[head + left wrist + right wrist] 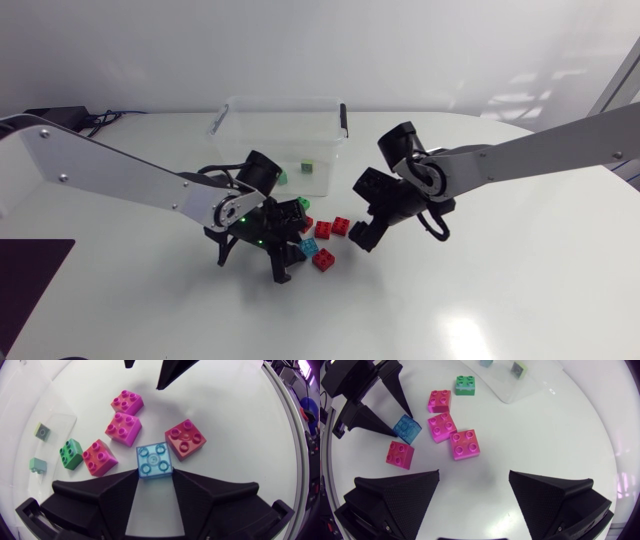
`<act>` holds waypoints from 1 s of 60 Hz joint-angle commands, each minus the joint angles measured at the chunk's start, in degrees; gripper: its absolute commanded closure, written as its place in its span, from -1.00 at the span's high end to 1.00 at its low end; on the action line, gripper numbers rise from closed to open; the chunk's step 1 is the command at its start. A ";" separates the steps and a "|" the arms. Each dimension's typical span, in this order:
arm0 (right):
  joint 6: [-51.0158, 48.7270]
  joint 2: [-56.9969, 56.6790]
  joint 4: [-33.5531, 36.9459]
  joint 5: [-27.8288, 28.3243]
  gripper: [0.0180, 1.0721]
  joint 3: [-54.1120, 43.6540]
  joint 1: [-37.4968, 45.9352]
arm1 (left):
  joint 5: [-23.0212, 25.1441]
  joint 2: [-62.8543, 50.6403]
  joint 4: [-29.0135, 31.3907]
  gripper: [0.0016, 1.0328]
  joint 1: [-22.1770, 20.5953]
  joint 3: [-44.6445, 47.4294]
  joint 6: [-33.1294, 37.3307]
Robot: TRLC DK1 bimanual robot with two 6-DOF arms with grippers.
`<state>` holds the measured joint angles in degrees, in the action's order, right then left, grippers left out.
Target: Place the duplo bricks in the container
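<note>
My left gripper (155, 475) has its fingers spread just wider than the clear blue brick (155, 460), which sits on the bench (225, 405) right at their tips. It is not pinched as far as I can see, so I judge I'm lined up to close on it. Just beyond the blue brick lie a red brick (185, 440) and a pink brick (122, 429), and past those hangs my right gripper (474, 474), fingers wide apart and empty, I'd guess to leave room. Farthest from the blue brick stands the container (285, 100).
</note>
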<state>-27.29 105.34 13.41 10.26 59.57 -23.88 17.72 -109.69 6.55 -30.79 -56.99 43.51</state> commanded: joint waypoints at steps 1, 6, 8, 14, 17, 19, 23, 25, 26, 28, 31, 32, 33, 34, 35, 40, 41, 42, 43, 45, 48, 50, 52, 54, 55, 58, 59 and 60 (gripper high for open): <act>-1.28 -0.93 -0.40 0.02 0.91 -0.16 0.50 | 0.13 -1.40 0.31 0.48 -0.94 -2.60 -1.06; -1.28 -1.19 -0.49 0.02 0.91 -0.33 0.50 | 0.13 -1.93 0.31 0.48 -0.68 -3.48 -1.85; -1.28 -1.19 -0.49 0.02 0.91 -0.33 0.50 | 0.13 -2.20 0.31 0.48 -0.42 -3.74 -2.11; -1.28 -1.36 -0.40 0.02 0.91 -0.33 0.50 | 0.04 -3.95 2.42 0.47 -0.42 -5.15 -3.34; -1.28 -1.45 -0.40 0.02 0.91 -0.16 0.50 | 0.04 -5.10 5.14 0.46 -0.24 -6.55 -3.43; -1.28 -1.63 -0.23 0.02 0.91 -0.07 0.50 | 0.04 -5.80 6.02 0.46 -0.15 -7.17 -3.52; -1.19 -1.80 -0.05 0.02 0.91 0.19 0.50 | 0.04 -6.77 7.16 0.20 -0.15 -7.96 -3.87; -1.10 -1.89 0.04 0.02 0.91 0.28 0.50 | 0.04 -7.38 7.96 -0.01 -0.15 -8.31 -3.78; -1.01 -1.89 0.04 0.02 0.91 0.28 0.50 | 0.04 -7.47 8.04 -0.14 -0.15 -8.31 -3.78; -1.01 -1.89 0.04 0.02 0.91 0.28 0.41 | 0.04 -7.47 8.04 -0.39 -0.15 -8.31 -3.78; -0.92 -1.89 0.04 0.02 0.91 0.37 0.41 | 0.04 -7.47 8.04 -0.69 -0.06 -8.22 -3.87; -0.92 -1.72 0.04 0.02 0.91 0.37 0.50 | 0.04 -7.47 8.04 -0.69 -0.06 -8.14 -3.78; -0.92 -1.54 -0.05 0.02 0.91 0.46 0.50 | 0.04 -7.47 8.04 -0.70 0.02 -8.14 -3.78; -0.92 -1.36 -0.05 0.02 0.91 0.55 0.50 | 0.04 -7.38 8.04 -0.71 0.02 -7.96 -3.69; -0.92 -1.19 -0.05 0.02 0.91 0.72 0.50 | 0.04 -7.21 8.04 -0.72 0.02 -7.78 -3.69; -0.92 0.22 -0.14 0.02 0.91 1.69 0.50 | 0.04 -4.83 8.22 -0.75 0.02 -6.20 -3.60; -0.92 0.39 -0.14 0.02 0.91 1.95 0.50 | 0.04 -4.22 8.48 -0.75 0.02 -6.03 -3.69; -0.92 0.66 -0.14 0.02 0.91 2.13 0.50 | 0.04 -3.51 8.75 -0.75 0.11 -5.67 -3.69; -0.92 0.92 -0.23 0.02 0.91 2.30 0.50 | 0.04 -2.46 9.19 -0.75 0.29 -5.32 -3.60; -1.01 1.27 -0.31 0.02 0.91 2.83 0.24 | 0.04 -0.61 10.15 -0.75 0.73 -4.71 -3.60; -0.92 2.24 -0.40 0.02 0.91 3.62 -0.20 | 0.04 2.20 11.65 -0.75 0.99 -3.65 -3.43; -0.92 3.21 -0.40 0.02 0.91 4.50 -0.38 | 0.04 5.01 12.53 -0.75 1.17 -2.69 -3.34; -1.01 4.17 -0.40 0.02 0.91 5.38 -0.47 | 0.04 7.56 13.23 -0.75 1.43 -1.98 -3.43; -1.10 5.23 -0.14 0.02 0.91 6.26 -0.55 | 0.04 10.55 13.67 -0.75 1.78 -1.28 -3.60; -1.10 5.75 -0.05 0.02 0.91 6.79 -0.64 | 0.04 12.31 13.76 -0.75 2.05 -0.93 -3.69; -1.28 7.07 0.04 0.02 0.91 7.93 -0.73 | 0.04 15.56 15.07 -0.75 2.75 -0.75 -3.96; -1.36 7.51 0.04 0.02 0.91 8.28 -0.82 | 0.04 17.40 16.39 -0.75 3.19 -1.02 -3.96; -1.36 7.86 0.04 0.02 0.91 8.63 -0.82 | 0.04 18.72 17.27 -0.75 3.45 -1.19 -3.96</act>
<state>-27.29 110.04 13.43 10.26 66.15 -24.10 17.72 -98.56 21.98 -28.67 -58.70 40.27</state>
